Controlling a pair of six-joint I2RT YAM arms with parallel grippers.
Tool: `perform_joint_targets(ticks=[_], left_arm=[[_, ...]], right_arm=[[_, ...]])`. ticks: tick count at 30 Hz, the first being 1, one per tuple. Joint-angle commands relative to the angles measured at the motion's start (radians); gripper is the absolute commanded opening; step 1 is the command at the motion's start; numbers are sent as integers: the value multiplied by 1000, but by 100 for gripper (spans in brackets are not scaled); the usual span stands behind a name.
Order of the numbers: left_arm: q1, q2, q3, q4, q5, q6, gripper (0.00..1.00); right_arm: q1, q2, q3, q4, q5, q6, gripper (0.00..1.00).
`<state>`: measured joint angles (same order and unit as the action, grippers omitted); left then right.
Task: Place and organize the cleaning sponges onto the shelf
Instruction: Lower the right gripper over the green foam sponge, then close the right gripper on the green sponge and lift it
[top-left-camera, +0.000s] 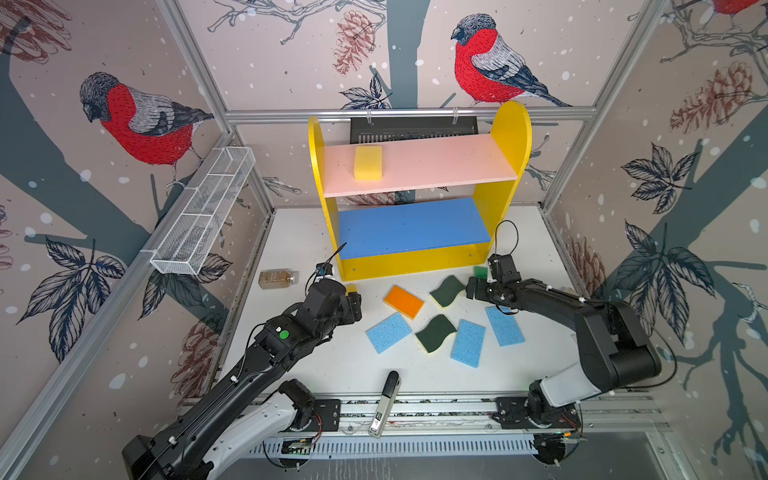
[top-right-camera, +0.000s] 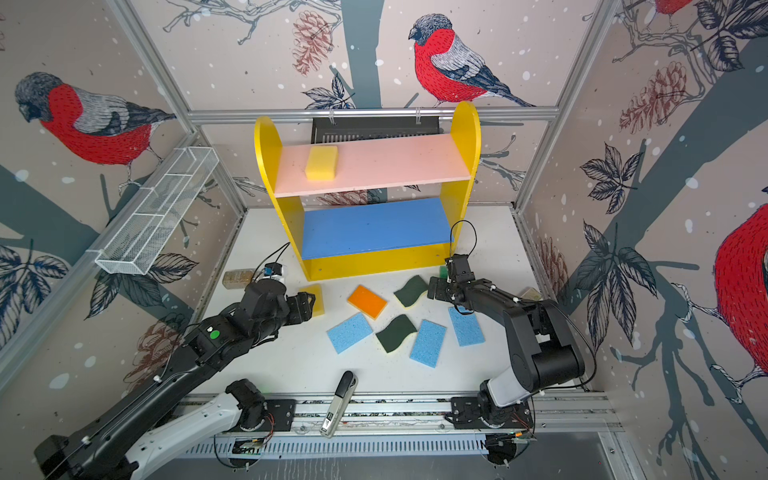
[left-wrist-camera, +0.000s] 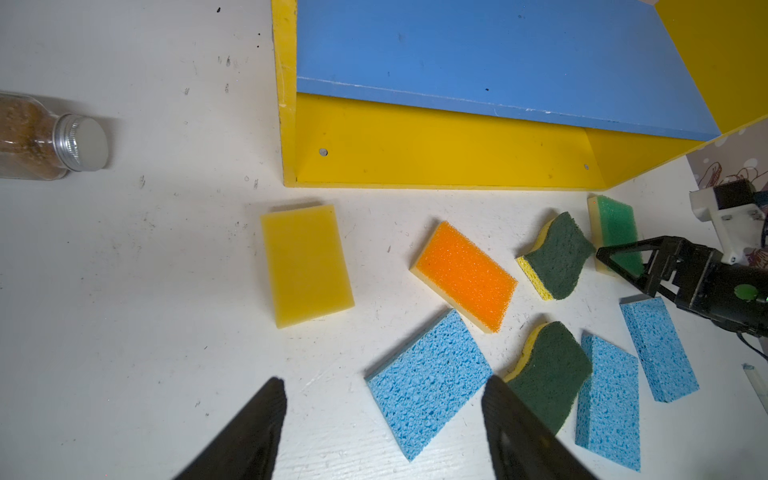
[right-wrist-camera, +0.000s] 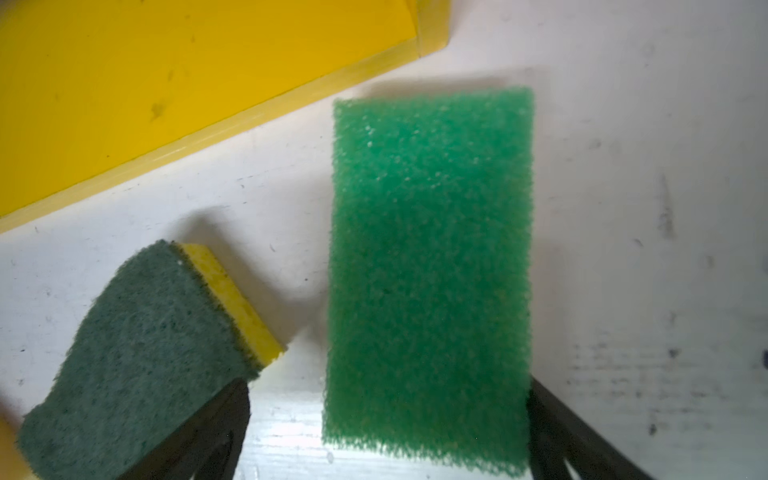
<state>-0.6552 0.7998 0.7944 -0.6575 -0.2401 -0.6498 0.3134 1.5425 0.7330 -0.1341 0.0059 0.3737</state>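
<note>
My right hand (right-wrist-camera: 390, 419) stands spread, straddling the green-topped sponge (right-wrist-camera: 430, 270) (not yet pinched); next I'd close and lift to the shelf (top-left-camera: 415, 264). My left hand (left-wrist-camera: 384, 386) hangs released and empty, yellow sponge (left-wrist-camera: 305, 266) just ahead.

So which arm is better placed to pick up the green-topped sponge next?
Right. The open right gripper hangs over the green-topped sponge, jaws straddling it in the wrist view. The left gripper, also open, sits far off beside the unshelved yellow sponge.
</note>
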Motion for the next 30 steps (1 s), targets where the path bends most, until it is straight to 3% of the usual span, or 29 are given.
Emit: perform_joint_targets(ticks=[1,30], left_arm=[[-1,-4,6,9,-4,-3,75],[1,-13,-36,33,-8,-18,76]], right_arm=[[12,14,19,-35,59,16,100],[42,80,76,-80,214,62,93]])
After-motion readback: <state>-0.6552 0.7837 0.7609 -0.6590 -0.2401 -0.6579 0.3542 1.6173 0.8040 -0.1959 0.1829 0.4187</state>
